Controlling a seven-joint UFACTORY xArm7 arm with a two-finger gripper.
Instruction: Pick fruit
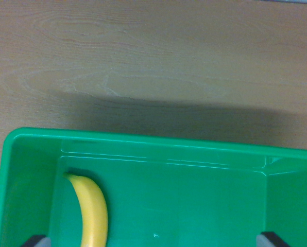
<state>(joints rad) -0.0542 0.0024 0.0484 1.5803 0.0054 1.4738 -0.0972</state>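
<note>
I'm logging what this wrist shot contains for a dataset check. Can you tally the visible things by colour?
Yellow: 1, the banana
Green: 1, the bin
Wood-toned: 1, the table
Dark: 2, the fingertips of the gripper at the bottom corners
Total: 5

Soft, slightly blurred picture, dim even light, broad shadow on the table (153, 62) behind the bin (158, 146).

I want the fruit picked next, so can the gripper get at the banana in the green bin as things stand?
Probably yes. The banana lies uncovered on the floor of the green bin, with nothing on top of it. It sits near the bin wall on the wrist view's left, which could crowd one of the jaws.
</note>
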